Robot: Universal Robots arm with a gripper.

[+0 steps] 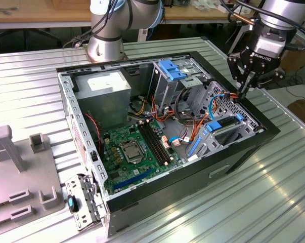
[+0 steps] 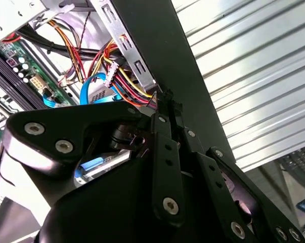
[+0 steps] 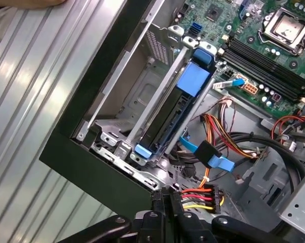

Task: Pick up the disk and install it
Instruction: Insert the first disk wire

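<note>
In the first wrist view the claw (image 3: 166,195) has its two fingers nearly closed, with the wires of a power cable held between them. The tip is just beside a small plug (image 3: 198,195) carrying red, yellow and black wires. In the second wrist view the claw (image 2: 168,98) holds the same bundle of wires (image 2: 127,91), hard against the dark wall of the computer case (image 2: 192,76). In the exterior view the claw (image 1: 242,92) hangs over the case rim (image 1: 261,124) on the exterior view's right.

The disk (image 3: 180,109) is not in the claw; it lies in the metal cage (image 3: 157,101) inside the case, dark body between its blue brackets, with a flat blue cable (image 3: 213,159) loose near its end. The exterior view shows the disk (image 1: 220,124) low in that corner, beside the circuit board (image 1: 134,147).

The disk looks placed, so the step in hand seems to be holding the power cable by its wires near the plug, at the case rim and away from the disk. To do it well, I judge the grip on the wires should stay firm; any move should be slow, as the case wall is close and the wires could snag.
</note>
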